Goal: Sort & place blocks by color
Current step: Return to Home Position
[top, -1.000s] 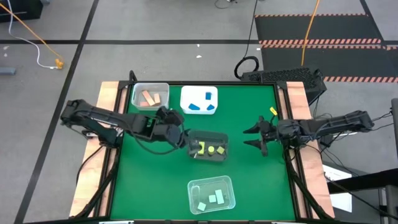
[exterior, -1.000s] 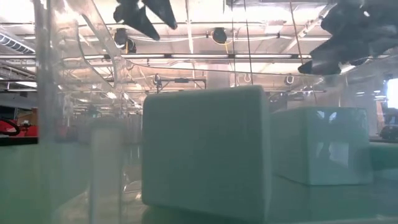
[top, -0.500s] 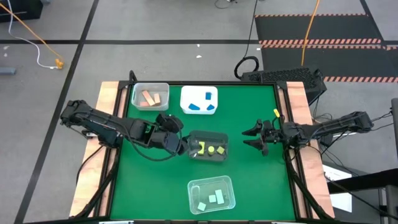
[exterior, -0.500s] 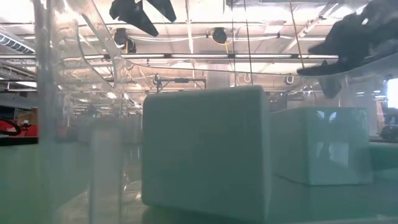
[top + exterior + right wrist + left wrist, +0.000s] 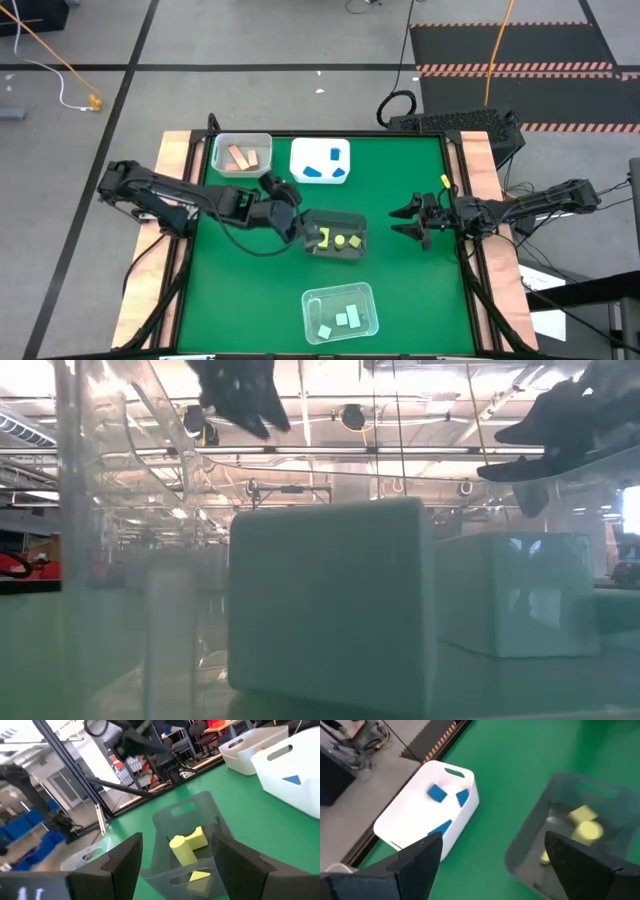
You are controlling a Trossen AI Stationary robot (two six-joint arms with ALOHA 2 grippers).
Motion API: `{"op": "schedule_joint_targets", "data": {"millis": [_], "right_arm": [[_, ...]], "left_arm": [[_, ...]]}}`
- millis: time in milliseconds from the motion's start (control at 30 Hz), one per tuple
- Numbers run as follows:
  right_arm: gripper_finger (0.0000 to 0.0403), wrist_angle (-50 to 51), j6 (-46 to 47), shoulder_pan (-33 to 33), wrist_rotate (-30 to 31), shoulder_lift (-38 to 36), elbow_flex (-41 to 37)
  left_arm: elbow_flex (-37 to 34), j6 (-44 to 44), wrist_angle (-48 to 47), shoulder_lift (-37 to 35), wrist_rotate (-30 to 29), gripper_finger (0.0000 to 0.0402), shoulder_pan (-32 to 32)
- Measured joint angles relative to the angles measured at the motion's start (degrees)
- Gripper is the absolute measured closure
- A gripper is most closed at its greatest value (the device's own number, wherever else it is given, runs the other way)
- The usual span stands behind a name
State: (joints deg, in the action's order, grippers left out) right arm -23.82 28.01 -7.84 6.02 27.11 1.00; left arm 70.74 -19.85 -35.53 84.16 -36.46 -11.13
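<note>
I'm holding my left claw (image 5: 292,222) wide open and empty just beside the dark bin (image 5: 350,216), and my right claw (image 5: 396,221) likewise open and empty over the table (image 5: 250,290). The blocks (image 5: 338,240) are all lying in bins by colour, so I'm judging the sorting done. Next I'm needing to draw my left arm home, clear of the rims.

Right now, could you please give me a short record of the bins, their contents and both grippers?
clear bin at back left: tan blocks
white bin: blue blocks
dark bin, centre: yellow blocks
clear bin at front: mint green blocks
loose blocks: none visible
left gripper: open, empty, just left of the dark bin
right gripper: open, empty, right of the dark bin
</note>
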Motion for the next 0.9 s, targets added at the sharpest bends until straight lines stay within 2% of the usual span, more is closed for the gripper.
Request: {"op": "schedule_joint_targets", "data": {"millis": [100,200,300,467,567,900], "right_arm": [[0.0176,0.02,2.94,0.0,-0.06,0.0,-0.01],[0.0176,0.05,3.23,0.0,-0.07,0.02,-0.05],[0.0176,0.02,2.56,0.0,-0.07,0.0,-0.05],[0.0176,0.02,2.41,0.0,-0.08,0.02,-0.1],[0.0176,0.03,2.41,0.0,-0.09,0.02,-0.1],[0.0176,-0.36,2.41,0.0,-0.09,0.56,-0.12]], "left_arm": [[-4.47,4.86,5.8,0.0,3.53,0.005,2.63],[-8.11,6.29,7.1,0.01,8.27,0.005,5.07],[-11.61,6.34,7.05,-0.04,9.05,0.005,6.48],[-19.39,8.23,8.27,-4.1,9.44,0.005,7.66],[-25.41,8.84,8.81,-7.97,9.46,0.005,8.63],[-49.19,1.25,29.86,-28.71,9.65,0.005,11.69]]}}
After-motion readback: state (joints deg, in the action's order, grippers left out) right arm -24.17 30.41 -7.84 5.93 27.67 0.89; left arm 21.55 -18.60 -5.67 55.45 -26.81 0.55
